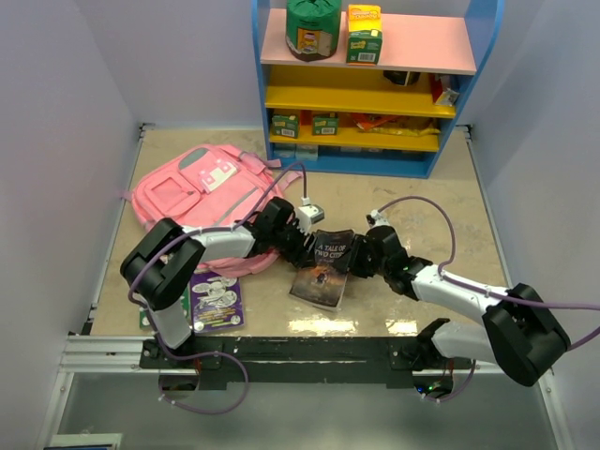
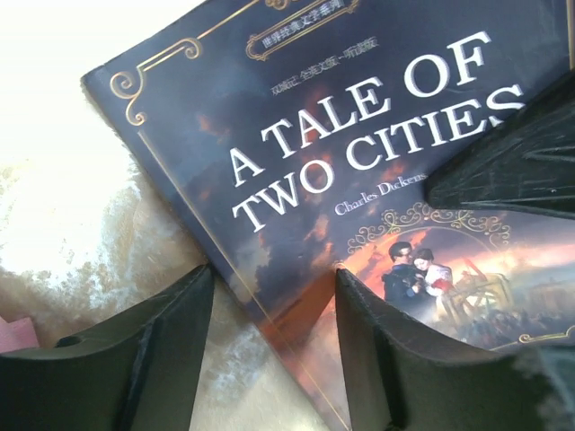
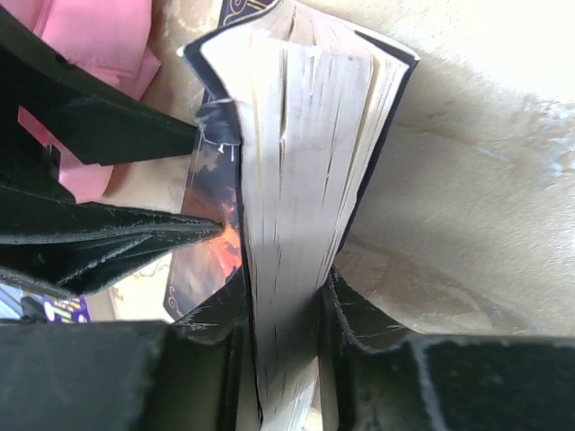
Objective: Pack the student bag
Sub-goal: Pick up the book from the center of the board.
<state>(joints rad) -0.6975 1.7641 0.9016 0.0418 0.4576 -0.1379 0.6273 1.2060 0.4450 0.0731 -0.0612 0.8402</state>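
Paperback pages fill the close-up. The book (image 3: 287,180), A Tale of Two Cities, is pinched across its covers between the right jaws, with the page edges facing that wrist cam. Can't tell if it's fully off the table (image 1: 422,169) or still resting on a corner.

Just to the cover side of that grip, the left jaws are spread wide and holding nothing. They hang right at the front cover near the spine edge, and I can't tell if they're touching it.

Past the left jaws, on the far side from the right ones, the student bag (image 1: 197,187) lies flat with its pockets up. I can't see an open mouth on it from above.

My read is that we're at the "get the book to the bag" step. The next move probably calls for the left jaws to take over the book or go open the bag, since the book needs an opening first.

A purple booklet (image 1: 216,302) sits to the left of the left jaws, and a shelf unit (image 1: 366,84) stands far beyond both.
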